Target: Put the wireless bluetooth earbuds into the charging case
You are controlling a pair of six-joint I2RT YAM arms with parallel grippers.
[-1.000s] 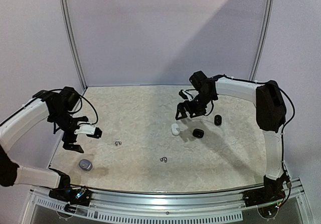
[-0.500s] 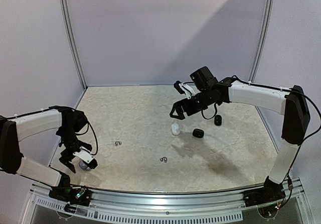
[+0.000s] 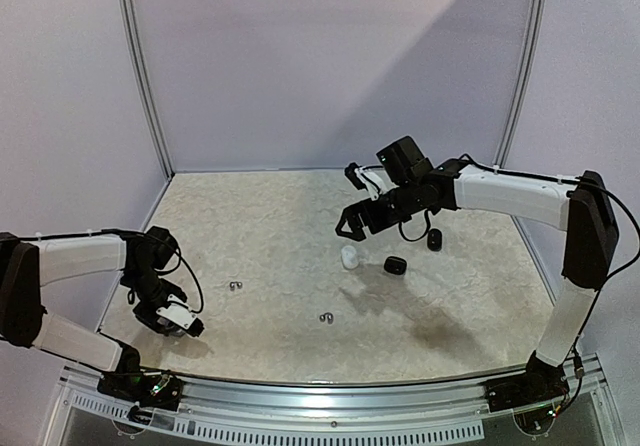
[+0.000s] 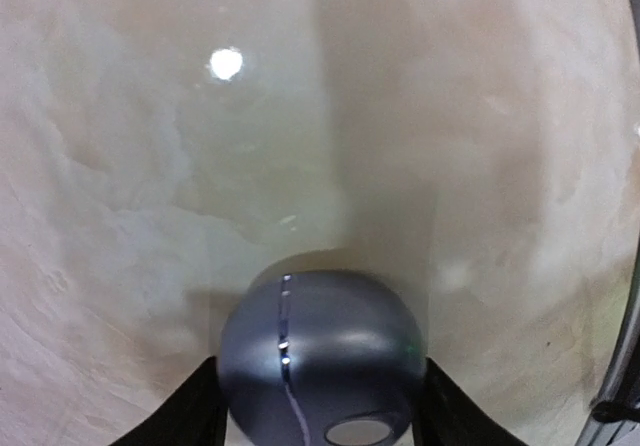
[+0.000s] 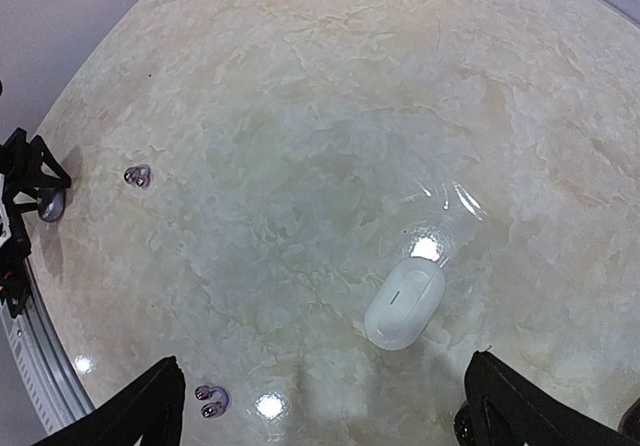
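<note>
My left end effector (image 3: 175,321) brackets the grey case (image 4: 320,351); I cannot tell whether it pinches yet. Two silvery earbuds (image 3: 236,286) lie loose at 9 and 6 o'clock of the surface (image 3: 260,226) middle. They are probably light and slick, best nipped across the body. My right end effector (image 5: 340,411) hangs spread over the white case (image 5: 404,304).

Nothing readable is showing anywhere I'm looking (no word, brand mark or number is coming through on any surface). The closest thing is sitting on the glossy grey pebble-shaped case (image 4: 320,356) in the left wrist view: a small pale oval patch near its lower edge, too blurred for me to tell whether it is carrying any mark.
</note>
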